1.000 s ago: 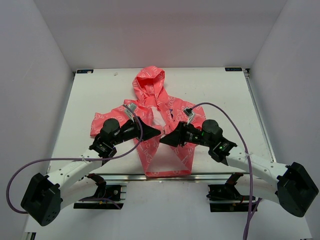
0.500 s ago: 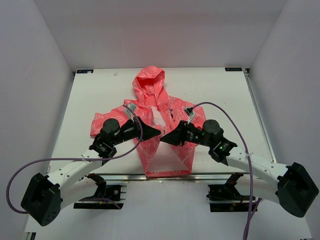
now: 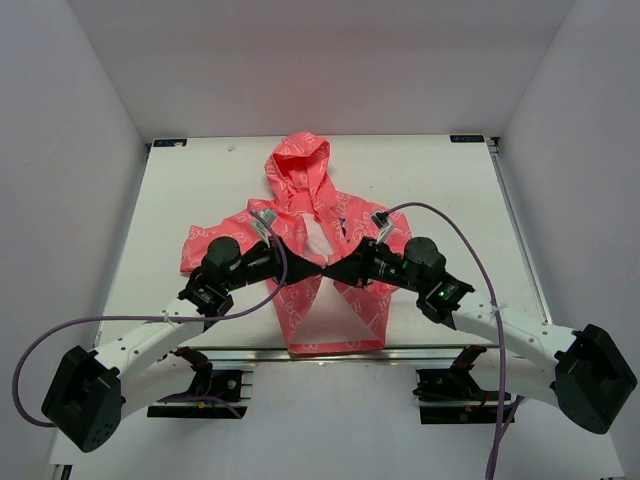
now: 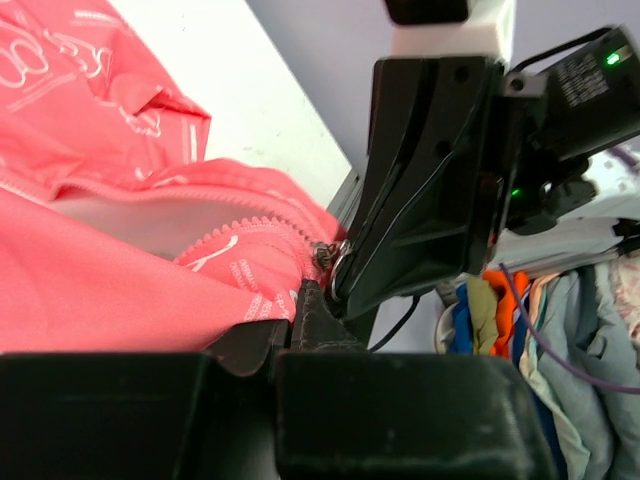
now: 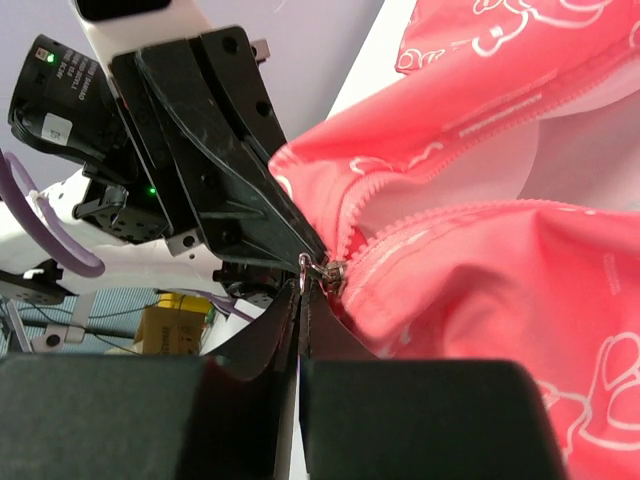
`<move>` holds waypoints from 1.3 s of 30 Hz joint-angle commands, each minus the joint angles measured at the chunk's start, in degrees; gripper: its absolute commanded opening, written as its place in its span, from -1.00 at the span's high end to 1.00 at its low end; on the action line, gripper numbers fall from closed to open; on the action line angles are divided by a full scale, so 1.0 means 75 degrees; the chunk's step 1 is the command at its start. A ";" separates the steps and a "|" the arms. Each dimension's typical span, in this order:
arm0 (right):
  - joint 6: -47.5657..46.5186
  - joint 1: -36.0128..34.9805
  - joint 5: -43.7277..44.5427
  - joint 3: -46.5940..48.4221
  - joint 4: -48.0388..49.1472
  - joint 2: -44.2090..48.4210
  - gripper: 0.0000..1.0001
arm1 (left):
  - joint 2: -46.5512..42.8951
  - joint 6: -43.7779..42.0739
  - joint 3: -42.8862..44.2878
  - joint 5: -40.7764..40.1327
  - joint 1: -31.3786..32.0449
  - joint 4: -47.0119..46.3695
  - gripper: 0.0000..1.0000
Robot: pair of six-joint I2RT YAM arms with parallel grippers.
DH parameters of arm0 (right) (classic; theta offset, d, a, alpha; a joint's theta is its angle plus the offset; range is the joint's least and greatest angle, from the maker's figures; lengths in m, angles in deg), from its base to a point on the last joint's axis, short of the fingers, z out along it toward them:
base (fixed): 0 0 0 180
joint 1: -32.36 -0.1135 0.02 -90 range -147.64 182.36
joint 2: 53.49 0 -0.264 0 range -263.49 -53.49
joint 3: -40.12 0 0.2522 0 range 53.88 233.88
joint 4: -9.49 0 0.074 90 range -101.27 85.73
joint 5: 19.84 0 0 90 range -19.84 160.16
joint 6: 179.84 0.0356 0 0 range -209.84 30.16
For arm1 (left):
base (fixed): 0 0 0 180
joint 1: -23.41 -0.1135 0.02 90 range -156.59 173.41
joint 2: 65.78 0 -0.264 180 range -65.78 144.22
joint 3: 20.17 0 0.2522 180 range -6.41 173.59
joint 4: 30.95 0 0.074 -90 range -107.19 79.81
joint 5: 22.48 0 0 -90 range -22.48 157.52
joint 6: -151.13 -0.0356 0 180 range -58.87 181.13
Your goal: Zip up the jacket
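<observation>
So your right gripper (image 3: 332,270) now sits tip-to-tip with the left gripper (image 3: 317,267), gap closed, both pinched shut on the jacket's front held up above the table (image 3: 180,190), so the zipper (image 5: 322,268) ends meet.
</observation>
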 commanded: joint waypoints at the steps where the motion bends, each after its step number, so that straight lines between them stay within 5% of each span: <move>1: 0.0084 -0.0052 0.0222 0.0456 0.0045 0.0017 1.00 | -0.0175 -0.0387 0.0211 0.0247 0.0037 0.0515 1.00; 16: 0.0318 -0.0040 0.1532 0.1159 -0.0751 -0.0405 1.00 | -0.0269 -0.1184 0.0445 0.0962 0.0049 0.1628 1.00; 24: -0.0161 -0.0017 0.2414 0.2014 -0.2741 -0.0381 1.00 | -0.0480 -0.1712 0.0621 0.0985 0.0049 0.2566 1.00; 29: -0.0514 0.0018 0.1487 0.1629 -0.1386 -0.0871 1.00 | -0.0446 -0.1665 0.0586 0.1488 0.0049 0.2566 1.00; 39: -0.0679 0.0440 0.2659 0.2378 0.0418 -0.2595 1.00 | -0.1288 -0.1302 0.0305 0.1467 0.0049 0.4954 1.00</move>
